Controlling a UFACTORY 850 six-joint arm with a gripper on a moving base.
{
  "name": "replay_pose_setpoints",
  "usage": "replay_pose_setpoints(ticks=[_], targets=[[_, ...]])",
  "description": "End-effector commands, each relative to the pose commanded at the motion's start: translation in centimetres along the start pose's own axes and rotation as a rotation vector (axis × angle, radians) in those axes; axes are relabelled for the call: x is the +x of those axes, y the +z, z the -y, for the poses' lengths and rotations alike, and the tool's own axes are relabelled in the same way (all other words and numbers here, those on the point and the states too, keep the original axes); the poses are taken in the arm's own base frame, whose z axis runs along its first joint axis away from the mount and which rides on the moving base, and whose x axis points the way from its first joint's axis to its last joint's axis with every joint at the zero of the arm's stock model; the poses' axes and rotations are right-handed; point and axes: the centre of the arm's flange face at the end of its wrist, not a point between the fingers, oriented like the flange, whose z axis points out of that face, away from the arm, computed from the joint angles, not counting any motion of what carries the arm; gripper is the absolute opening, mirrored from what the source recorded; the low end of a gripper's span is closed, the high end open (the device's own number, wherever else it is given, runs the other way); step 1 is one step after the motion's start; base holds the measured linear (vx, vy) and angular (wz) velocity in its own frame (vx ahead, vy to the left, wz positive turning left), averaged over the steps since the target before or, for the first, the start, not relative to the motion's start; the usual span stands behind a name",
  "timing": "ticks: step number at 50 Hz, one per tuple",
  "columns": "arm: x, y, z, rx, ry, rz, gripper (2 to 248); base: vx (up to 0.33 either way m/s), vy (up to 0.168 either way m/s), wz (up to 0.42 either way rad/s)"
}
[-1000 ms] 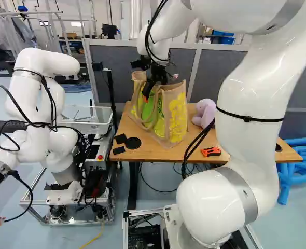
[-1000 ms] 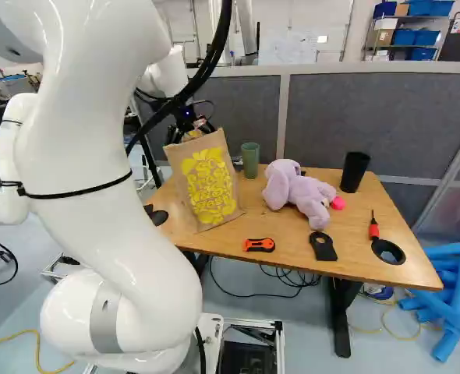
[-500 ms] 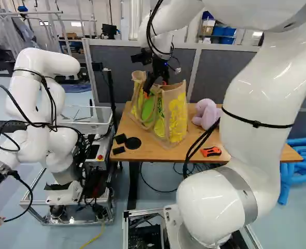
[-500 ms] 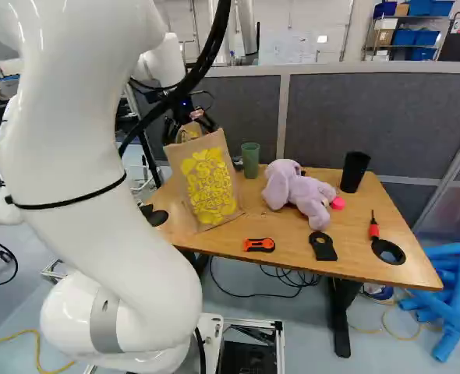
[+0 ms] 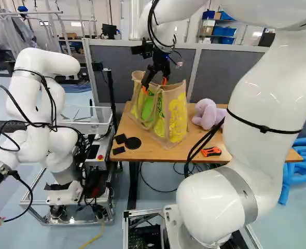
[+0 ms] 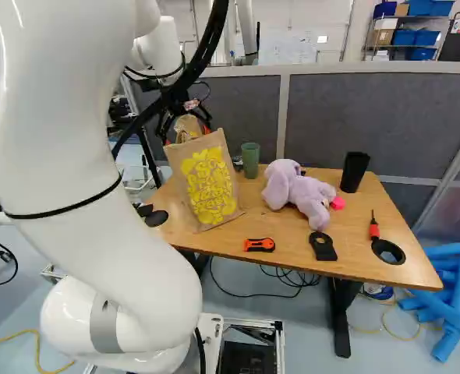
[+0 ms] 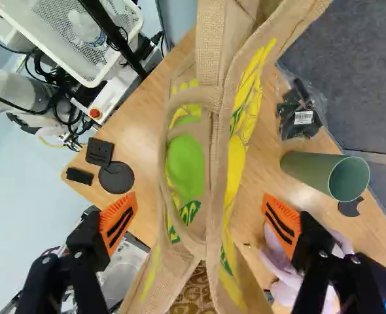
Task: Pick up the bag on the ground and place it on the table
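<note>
Woven bag (image 5: 175,119), on wooden table (image 6: 355,234) — open gripper (image 5: 155,85)

A low partition of grey fabric panels in pale frames (image 6: 284,113) crosses the room. Behind it rise a white wall (image 6: 335,17) and metal shelving (image 6: 398,17) with blue bins (image 6: 426,37). Bright light glosses the pale blue-grey floor (image 5: 269,228).

Seen from the right base view, the plush toy (image 6: 299,191) lay mid-surface (image 6: 281,226). Around it, the bag (image 6: 208,183) stood at nine o'clock, the cup (image 6: 250,160) at ten, the tumbler (image 6: 355,171) at two, the screwdriver (image 6: 374,227) at four, the flat plate (image 6: 323,248) at five and the box cutter (image 6: 260,245) at seven (near the front edge). Behind everything, at twelve, ran the partition (image 6: 362,117).
</note>
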Motion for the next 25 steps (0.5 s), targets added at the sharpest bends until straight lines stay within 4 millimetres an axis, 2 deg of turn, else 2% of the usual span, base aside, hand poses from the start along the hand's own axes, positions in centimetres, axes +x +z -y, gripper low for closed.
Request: replay_pose_setpoints(ticks=[25], targets=[[-1.1,-3.8,-0.7,0.009,0.042,-0.024,247,0.000,0.000,0.000]])
